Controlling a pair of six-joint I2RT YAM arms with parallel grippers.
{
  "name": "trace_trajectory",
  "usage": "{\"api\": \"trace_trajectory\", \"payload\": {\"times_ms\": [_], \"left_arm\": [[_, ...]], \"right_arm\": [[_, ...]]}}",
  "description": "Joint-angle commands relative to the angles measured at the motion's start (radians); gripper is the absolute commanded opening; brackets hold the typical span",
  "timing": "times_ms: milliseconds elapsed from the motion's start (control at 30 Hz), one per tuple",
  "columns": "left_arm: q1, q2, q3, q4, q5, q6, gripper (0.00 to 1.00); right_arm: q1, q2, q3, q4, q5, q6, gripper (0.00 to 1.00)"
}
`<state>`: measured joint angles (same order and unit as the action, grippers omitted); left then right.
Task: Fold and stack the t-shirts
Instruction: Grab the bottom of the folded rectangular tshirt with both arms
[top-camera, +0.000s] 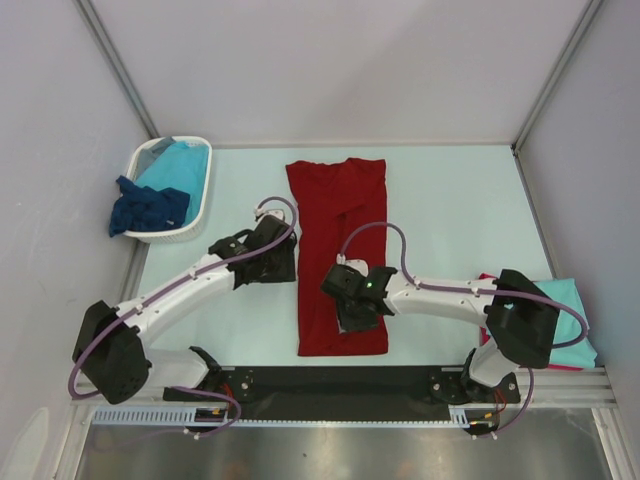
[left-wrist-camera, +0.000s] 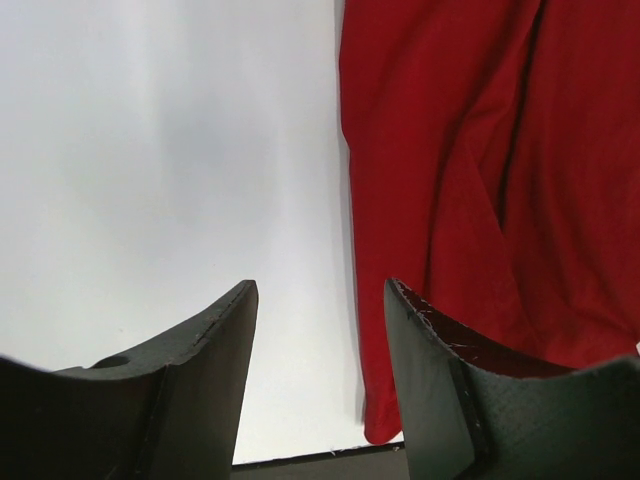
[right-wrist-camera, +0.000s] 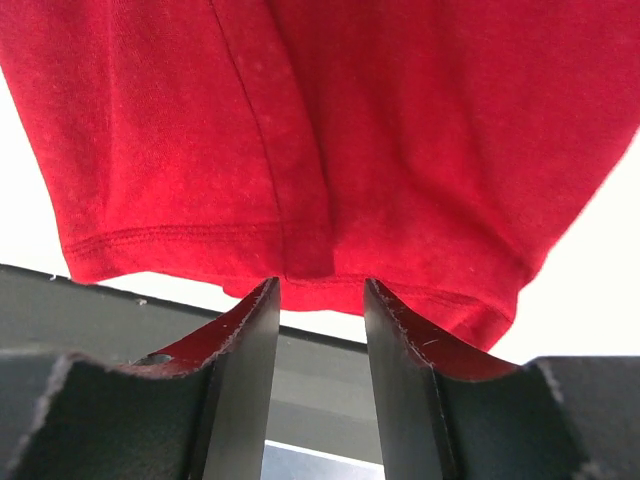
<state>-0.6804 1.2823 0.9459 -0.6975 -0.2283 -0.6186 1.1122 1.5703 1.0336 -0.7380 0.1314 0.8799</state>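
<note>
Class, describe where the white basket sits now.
In the top view, the white basket sits at the far left corner of the table, left of the dark red t-shirt, holding a turquoise t-shirt with a navy t-shirt draped over its rim.

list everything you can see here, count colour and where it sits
dark red cloth t-shirt: 1, dark red, lying as a long strip mid-table
white plastic basket: 1, white, far left corner of the table
turquoise cloth t-shirt: 1, turquoise, inside the basket
dark navy blue cloth t-shirt: 1, navy, draped over the basket's near rim
folded turquoise cloth: 1, turquoise, near right edge, partly under the right arm
red cloth layer: 1, red, beneath the folded turquoise cloth
pale table: 1, pale grey-green
left gripper: 1, black, open, over bare table left of the red shirt
right gripper: 1, black, open, at the red shirt's near hem
</note>
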Motion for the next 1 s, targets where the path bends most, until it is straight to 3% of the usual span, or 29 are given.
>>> {"api": "trace_trajectory", "payload": {"times_ms": [0,367,667,967], "left_arm": [[0.004,-0.052,-0.018,0.018,0.004,0.019,0.59],[0.012,-0.083,-0.052,0.013,0.004,0.02,0.59],[0.013,-0.078,-0.055,0.021,0.021,0.023,0.59],[0.013,-0.078,-0.068,0.036,0.04,0.013,0.59]], "right_arm": [[0.012,0.031,0.016,0.049,0.001,0.014,0.44],[0.021,0.097,0.049,0.065,-0.006,-0.001,0.37],[0.023,0.08,0.077,0.023,0.019,0.011,0.0],[0.084,0.014,0.026,-0.046,0.008,0.057,0.0]]}}
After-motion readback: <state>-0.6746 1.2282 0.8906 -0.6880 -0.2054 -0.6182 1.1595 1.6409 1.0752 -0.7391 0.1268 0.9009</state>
